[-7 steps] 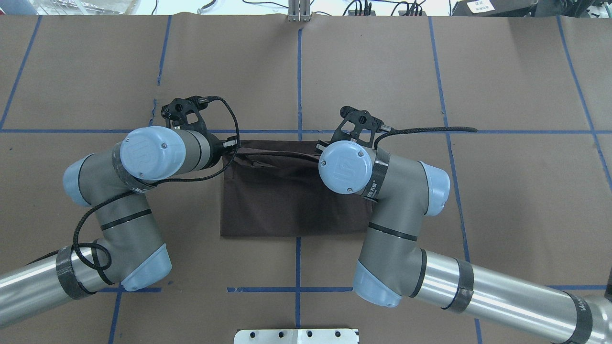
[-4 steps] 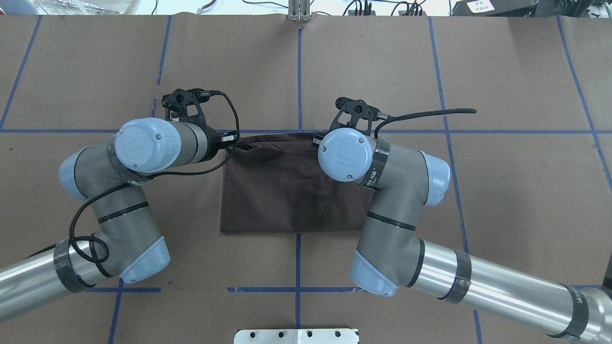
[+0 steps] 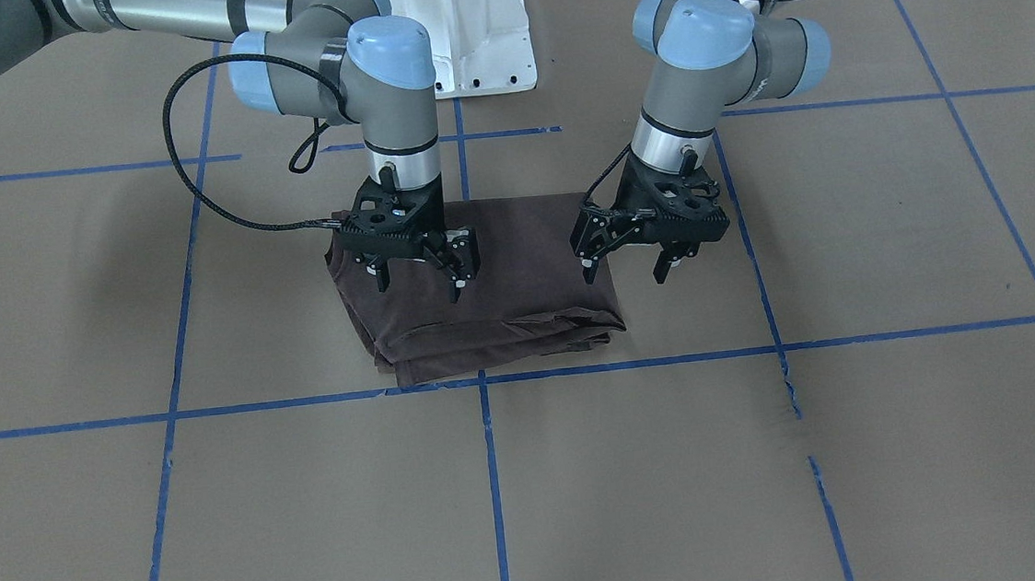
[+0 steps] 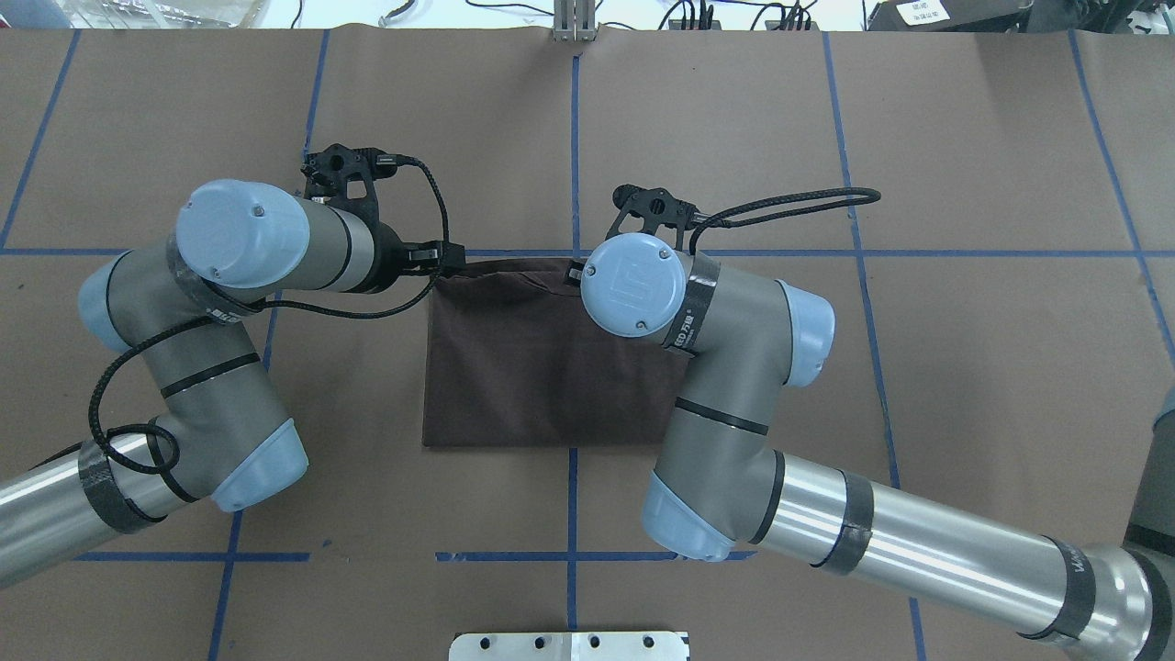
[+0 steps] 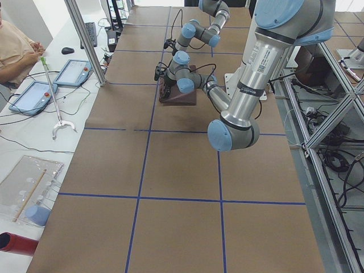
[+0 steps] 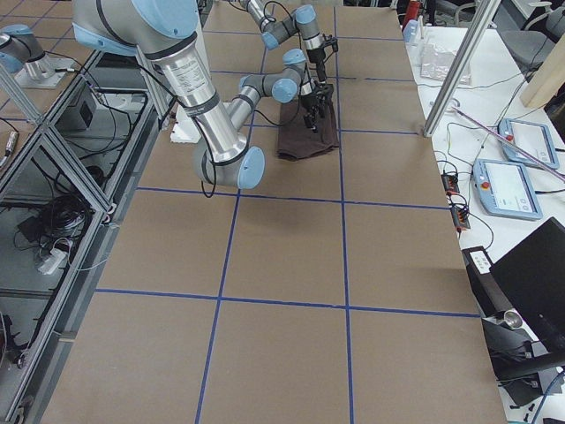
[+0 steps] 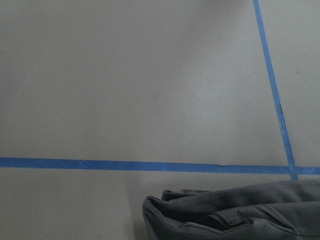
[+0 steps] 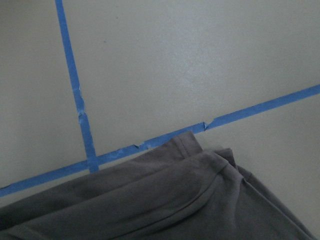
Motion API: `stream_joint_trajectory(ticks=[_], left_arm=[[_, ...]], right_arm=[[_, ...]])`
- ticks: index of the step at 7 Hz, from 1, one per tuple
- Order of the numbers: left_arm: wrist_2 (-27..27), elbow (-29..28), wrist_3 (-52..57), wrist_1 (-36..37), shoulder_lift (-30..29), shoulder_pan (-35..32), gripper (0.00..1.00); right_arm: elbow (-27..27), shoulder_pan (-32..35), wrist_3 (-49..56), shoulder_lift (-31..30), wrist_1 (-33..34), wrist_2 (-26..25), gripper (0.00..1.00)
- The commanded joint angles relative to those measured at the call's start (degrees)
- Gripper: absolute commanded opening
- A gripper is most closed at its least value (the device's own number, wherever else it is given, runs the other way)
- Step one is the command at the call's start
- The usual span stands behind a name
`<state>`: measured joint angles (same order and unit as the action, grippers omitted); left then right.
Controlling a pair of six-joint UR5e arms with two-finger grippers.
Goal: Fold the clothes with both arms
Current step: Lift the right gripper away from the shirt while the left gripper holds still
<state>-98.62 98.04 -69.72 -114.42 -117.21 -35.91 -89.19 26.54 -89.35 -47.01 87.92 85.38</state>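
Note:
The clothes are one dark brown T-shirt (image 3: 500, 306), folded into a rectangle (image 4: 542, 367) on the brown table, its layered far edge along a blue tape line. My left gripper (image 3: 624, 273) hangs open just above the shirt's corner on my left side, holding nothing. My right gripper (image 3: 420, 287) hangs open over the shirt's other end, also holding nothing. In the overhead view the left gripper shows beside the left wrist (image 4: 275, 243) and the right gripper is mostly hidden under the right wrist (image 4: 633, 285). The left wrist view shows the shirt's bunched corner (image 7: 235, 215); the right wrist view shows its folded edge (image 8: 150, 200).
Blue tape lines (image 3: 213, 410) grid the brown table. The white pedestal base (image 3: 469, 26) stands behind the shirt. Beside the table, a side bench carries tablets (image 5: 34, 96), a person (image 5: 14, 45) sits at its end, and a metal post (image 5: 85, 42) rises at the table's edge.
Both wrists have shifted left in the overhead view and risen. The shirt's far edge, creased and set back a second ago, now lies flatter at the blue tape line.

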Motion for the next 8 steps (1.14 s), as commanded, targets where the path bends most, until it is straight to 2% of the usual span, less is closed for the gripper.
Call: stream_joint_trajectory(ticks=[1,4,5,6,7,8], left_arm=[[-0.08,-0.04,-0.15,-0.02,0.05,0.05,1.00],[-0.08,-0.39,-0.15,-0.02,-0.30,0.14,1.00],[-0.08,-0.65,-0.24,0.16,-0.56,0.23,1.00],[-0.08,-1.61,-0.24,0.68,-0.74,0.75,1.00],[0.00,-3.54,-0.76,0.95,-2.22,1.10,1.00],[1.31,-6.17,-3.90,1.04,-3.97,2.76,1.00]], right_arm=[[6.72,0.61,5.03,2.36,-0.03,-0.04,1.00],[13.22,4.56,15.91,2.36,0.32,-0.12,1.00],[13.77,6.84,17.79,2.36,0.58,0.22,1.00],[13.17,9.99,21.02,2.62,0.24,2.49,1.00],[10.29,13.51,22.10,2.45,0.06,10.86,1.00],[5.91,15.28,22.81,1.75,0.49,14.43,1.00]])
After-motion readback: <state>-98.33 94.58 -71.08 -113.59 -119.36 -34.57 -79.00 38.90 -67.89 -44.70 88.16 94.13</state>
